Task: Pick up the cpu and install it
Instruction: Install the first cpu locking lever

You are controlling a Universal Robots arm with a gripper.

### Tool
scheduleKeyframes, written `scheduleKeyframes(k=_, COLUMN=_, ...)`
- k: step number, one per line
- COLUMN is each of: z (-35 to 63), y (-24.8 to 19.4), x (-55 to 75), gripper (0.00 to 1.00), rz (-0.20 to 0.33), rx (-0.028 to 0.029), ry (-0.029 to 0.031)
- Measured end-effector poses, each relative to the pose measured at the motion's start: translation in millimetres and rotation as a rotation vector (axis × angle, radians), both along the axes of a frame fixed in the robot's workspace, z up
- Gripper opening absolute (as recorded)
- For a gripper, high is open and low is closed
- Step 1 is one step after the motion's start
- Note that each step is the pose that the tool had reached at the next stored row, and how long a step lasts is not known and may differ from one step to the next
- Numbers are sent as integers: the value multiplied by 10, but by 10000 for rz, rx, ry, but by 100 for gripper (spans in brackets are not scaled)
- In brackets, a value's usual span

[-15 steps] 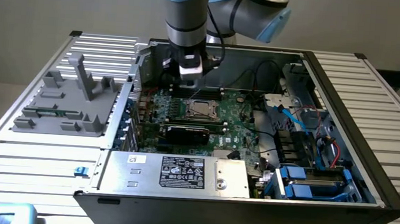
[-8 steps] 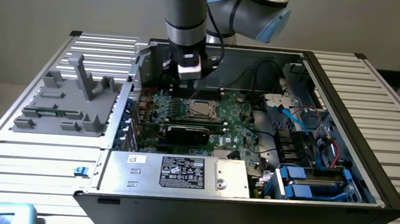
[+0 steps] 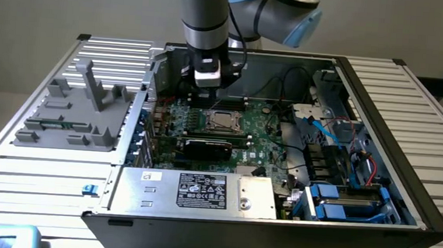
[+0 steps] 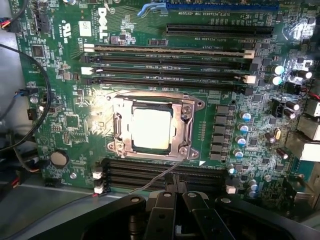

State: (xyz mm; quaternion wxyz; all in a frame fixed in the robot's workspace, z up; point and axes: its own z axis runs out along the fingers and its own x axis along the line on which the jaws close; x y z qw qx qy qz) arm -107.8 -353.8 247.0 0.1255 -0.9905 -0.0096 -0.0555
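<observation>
While the gripper point(image 4: 175, 196) hangs clenched nearby, the square, shiny silver cpu point(image 4: 152, 129) lies flat in its socket point(image 4: 192, 107).

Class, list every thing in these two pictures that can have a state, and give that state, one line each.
cpu, lying flat in its socket on the motherboard.
claw, shut, holding nothing, above the motherboard.
computer case, open, its inside exposed.
black card, mounted on the motherboard.
</observation>
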Motion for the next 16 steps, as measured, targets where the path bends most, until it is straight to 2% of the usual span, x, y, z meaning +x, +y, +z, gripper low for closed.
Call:
scheduleKeyframes(k=2, z=0, y=0, x=-6, gripper=11, rz=-156, rx=73, ry=1)
scheduleKeyframes(k=3, z=-2, y=0, x=-10, gripper=11, rz=-215, rx=137, ry=2)
scheduleKeyframes(k=5, z=-9, y=0, x=-22, gripper=11, rz=-295, rx=322, ry=2)
scheduleKeyframes(k=6, z=-15, y=0, x=-26, gripper=11, rz=-341, rx=391, ry=3)
scheduleKeyframes(k=7, z=-24, y=1, x=-31, gripper=11, rz=-397, rx=436, ry=2)
scheduleKeyframes(k=12, z=-36, y=-1, x=-42, gripper=11, rz=-470, rx=461, ry=-12)
scheduleKeyframes(k=14, z=-47, y=-1, x=-47, gripper=11, rz=-548, rx=515, ry=-32)
scheduleKeyframes(k=16, z=-57, y=-1, x=-51, gripper=11, rz=-677, rx=621, ry=-45)
